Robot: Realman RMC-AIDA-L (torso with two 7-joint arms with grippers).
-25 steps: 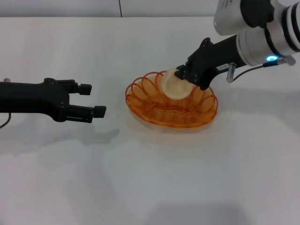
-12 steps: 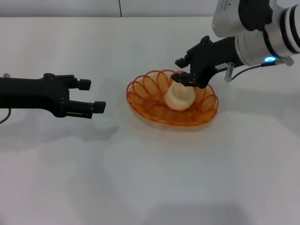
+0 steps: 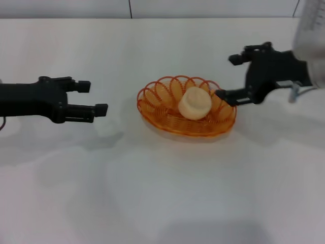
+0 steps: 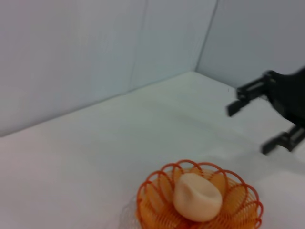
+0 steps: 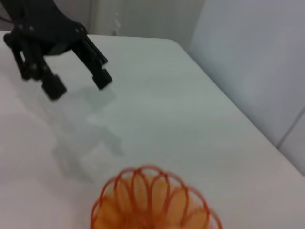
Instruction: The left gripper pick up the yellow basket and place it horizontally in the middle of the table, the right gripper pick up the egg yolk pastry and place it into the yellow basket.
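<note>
The orange basket (image 3: 151,96) lies flat in the middle of the white table (image 3: 162,193). The egg yolk pastry (image 3: 194,103) sits inside it, touched by neither gripper. My right gripper (image 3: 227,77) is open and empty, just right of the basket's rim. My left gripper (image 3: 94,97) is open and empty, hovering left of the basket with a gap between them. The left wrist view shows the basket (image 4: 151,192) with the pastry (image 4: 197,196) in it and the right gripper (image 4: 249,129) beyond. The right wrist view shows the basket's rim (image 5: 143,188) and the left gripper (image 5: 78,85) farther off.
The table's far edge meets a pale wall (image 3: 203,7). Both arms cast shadows on the table. No other objects are in view.
The right gripper has opened, let the pastry go into the basket and drawn back to the right. The basket has settled flat. The left gripper has shifted slightly left.
</note>
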